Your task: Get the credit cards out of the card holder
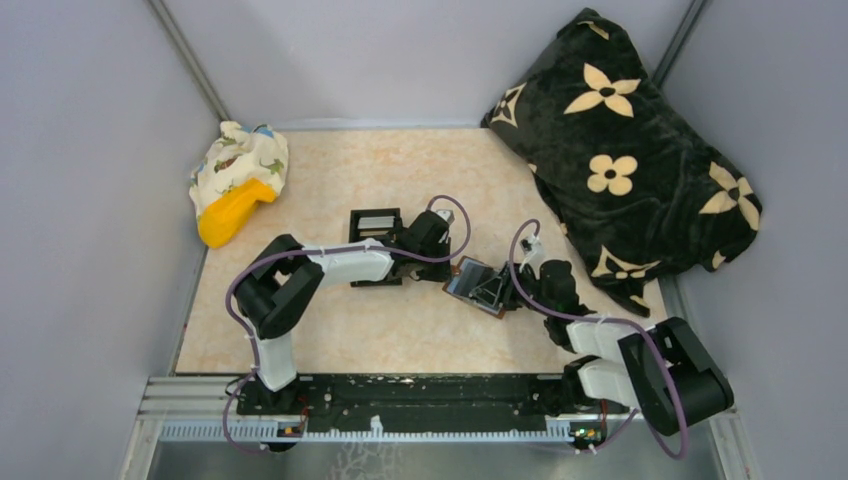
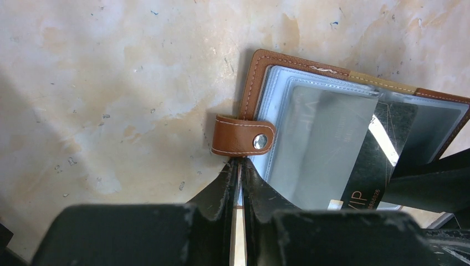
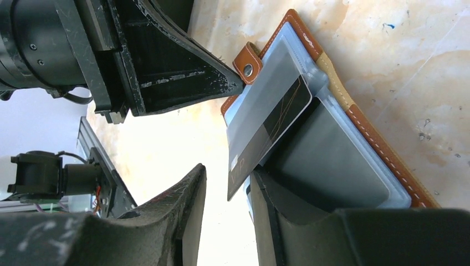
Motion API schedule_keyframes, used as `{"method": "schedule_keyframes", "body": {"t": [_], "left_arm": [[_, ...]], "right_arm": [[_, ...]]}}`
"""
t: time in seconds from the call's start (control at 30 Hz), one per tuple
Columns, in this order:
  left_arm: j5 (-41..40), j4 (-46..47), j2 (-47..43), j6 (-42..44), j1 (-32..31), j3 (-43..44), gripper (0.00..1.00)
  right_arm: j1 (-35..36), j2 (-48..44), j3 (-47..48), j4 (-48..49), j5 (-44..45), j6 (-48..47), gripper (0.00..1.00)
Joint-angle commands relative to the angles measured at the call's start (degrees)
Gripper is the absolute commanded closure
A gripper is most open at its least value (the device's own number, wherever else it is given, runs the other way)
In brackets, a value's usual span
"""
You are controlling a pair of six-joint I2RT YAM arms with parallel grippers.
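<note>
Your card holder (image 1: 478, 284) lies open on the table (image 1: 400, 330), just right of center in the top view, between the two arm tips. The blue-grey sleeves face up and the brown tab (image 2: 241, 136) sticks out from its left edge in the left wrist view.

Your left gripper (image 2: 239, 169) is pinched narrow. Its tips straddle the holder's edge just below the tab and look clamped on it.

Your right gripper (image 3: 228, 172) is spread. A dark card (image 3: 271, 119) printed "VIP" sits partly out of its sleeve, its lower corner between the two fingers. One finger (image 3: 266, 194) is right against the card, and there is a bright gap on the other side, so it isn't squeezed.

A black flowered blanket (image 1: 620, 150) is at the upper right and a cloth bundle (image 1: 240, 170) at the upper left, both well apart from the holder.
</note>
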Motion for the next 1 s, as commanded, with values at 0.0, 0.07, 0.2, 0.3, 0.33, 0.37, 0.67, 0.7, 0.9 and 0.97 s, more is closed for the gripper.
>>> {"method": "schedule_keyframes", "body": {"t": [0.0, 0.07, 0.2, 0.3, 0.33, 0.37, 0.67, 0.7, 0.9, 0.97], "left_arm": [[-1.34, -4.23, 3.27, 0.45, 0.55, -1.46, 0.88], [-1.19, -4.22, 3.18, 0.44, 0.48, -1.46, 0.88], [-1.36, -4.24, 2.93, 0.45, 0.48, -1.56, 0.88], [-1.42, -4.22, 2.83, 0.41, 0.56, -1.53, 0.88], [-1.45, -4.21, 2.76, 0.37, 0.61, -1.54, 0.88], [-1.45, -4.21, 2.74, 0.37, 0.59, -1.56, 0.88], [-1.63, -4.66, 2.49, 0.45, 0.76, -0.29, 0.87], [-1.52, -4.65, 2.56, 0.45, 0.75, -0.15, 0.87], [-1.64, -4.91, 2.56, 0.28, 0.78, 0.56, 0.8], [-2.4, -5.44, 2.14, 0.22, 0.74, 0.61, 0.63]], "right_arm": [[-0.52, -2.66, -0.12, -0.14, 0.86, -1.79, 0.66], [-0.5, -2.46, -0.3, -0.15, 1.07, -1.88, 0.73], [-0.54, -1.5, -0.6, 0.59, 0.68, -1.57, 0.99], [-0.53, -2.09, -0.53, 0.02, 0.1, -1.24, 1.0], [-0.52, -2.79, -0.48, -1.04, 0.0, -1.1, 1.0], [-0.52, -3.77, -0.33, -2.51, 0.07, -1.05, 1.0], [-0.57, -23.19, 3.42, -30.14, 7.38, -3.99, 1.0], [-0.6, -25.38, 3.96, -32.71, 8.22, -4.34, 1.0], [-0.6, -34.35, 5.66, -43.16, 10.38, -4.76, 1.0], [-0.58, -36.82, 6.11, -45.17, 11.07, -4.81, 1.0]]}}
